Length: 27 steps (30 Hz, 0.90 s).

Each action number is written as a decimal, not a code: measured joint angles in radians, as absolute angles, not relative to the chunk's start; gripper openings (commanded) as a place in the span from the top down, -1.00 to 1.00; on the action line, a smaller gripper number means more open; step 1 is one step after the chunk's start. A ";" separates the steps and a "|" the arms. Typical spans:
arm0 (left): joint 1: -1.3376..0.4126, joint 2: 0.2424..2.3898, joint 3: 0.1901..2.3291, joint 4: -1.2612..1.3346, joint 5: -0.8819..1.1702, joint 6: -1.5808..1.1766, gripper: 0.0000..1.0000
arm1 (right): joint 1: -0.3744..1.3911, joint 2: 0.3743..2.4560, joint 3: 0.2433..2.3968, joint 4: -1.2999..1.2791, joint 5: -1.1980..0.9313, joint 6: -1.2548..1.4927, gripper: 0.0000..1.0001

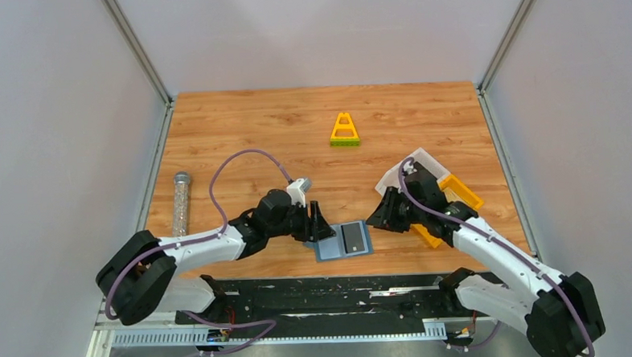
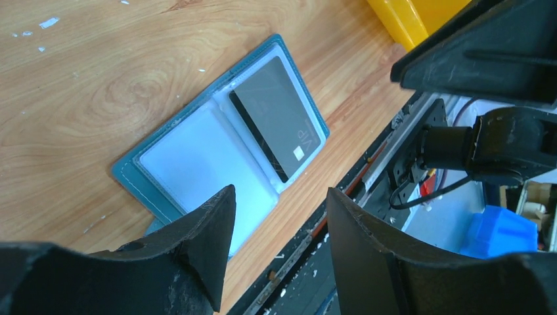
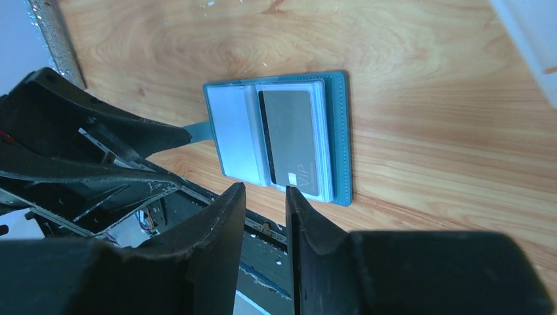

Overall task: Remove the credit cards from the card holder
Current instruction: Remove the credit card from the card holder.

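We count one open wallet [image 1: 329, 246], one dark card [image 1: 352, 238] showing, between left claw [image 1: 319, 231], spread, and right claw [image 1: 373, 222], apparently barely parted.

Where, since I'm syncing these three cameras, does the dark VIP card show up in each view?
Top external: dark card low centre, in the right panel of the open card holder.
Left wrist: dark card upper centre, tilted, in the panel on the right.
Right wrist: dark card centre, upright, in the right panel.
Shared landmark: the card holder's blue border, visible in all three.
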State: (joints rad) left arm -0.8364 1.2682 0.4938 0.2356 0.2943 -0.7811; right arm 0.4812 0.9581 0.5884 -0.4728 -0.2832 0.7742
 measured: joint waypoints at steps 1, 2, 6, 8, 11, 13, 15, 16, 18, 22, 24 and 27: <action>-0.836 1.286 0.488 0.258 0.292 -0.791 -0.22 | 0.496 0.972 0.581 -0.458 -0.283 0.782 0.40; -0.835 1.300 0.485 0.277 0.290 -0.800 -0.22 | 0.511 0.988 0.572 -0.440 -0.282 0.789 0.40; -0.835 1.354 0.462 0.370 0.287 -0.825 -0.19 | 0.559 1.039 0.541 -0.382 -0.277 0.811 0.42; -0.834 1.383 0.452 0.414 0.289 -0.833 -0.16 | 0.569 1.062 0.532 -0.352 -0.277 0.816 0.43; -0.834 1.428 0.449 0.465 0.297 -0.844 -0.14 | 0.571 1.097 0.524 -0.310 -0.278 0.819 0.45; -0.834 1.454 0.448 0.493 0.306 -0.851 -0.14 | 0.571 1.119 0.520 -0.286 -0.279 0.822 0.45; -0.834 1.473 0.445 0.517 0.313 -0.855 -0.14 | 0.571 1.139 0.517 -0.258 -0.285 0.826 0.47; -0.834 1.483 0.445 0.530 0.317 -0.859 -0.14 | 0.571 1.148 0.514 -0.247 -0.288 0.830 0.47; -0.833 1.497 0.445 0.551 0.323 -0.862 -0.14 | 0.573 1.162 0.508 -0.225 -0.291 0.834 0.48; -0.831 1.519 0.445 0.585 0.332 -0.867 -0.14 | 0.574 1.193 0.494 -0.194 -0.295 0.845 0.49; -0.831 1.531 0.445 0.598 0.336 -0.869 -0.14 | 0.574 1.211 0.488 -0.180 -0.295 0.848 0.50; -0.831 1.550 0.445 0.617 0.342 -0.870 -0.13 | 0.574 1.241 0.479 -0.154 -0.296 0.850 0.51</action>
State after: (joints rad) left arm -0.8307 1.5497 0.4450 0.6174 0.3416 -0.8703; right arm 0.5739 1.2411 0.4789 -0.1535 -0.2962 0.8497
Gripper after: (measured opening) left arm 0.570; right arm 0.252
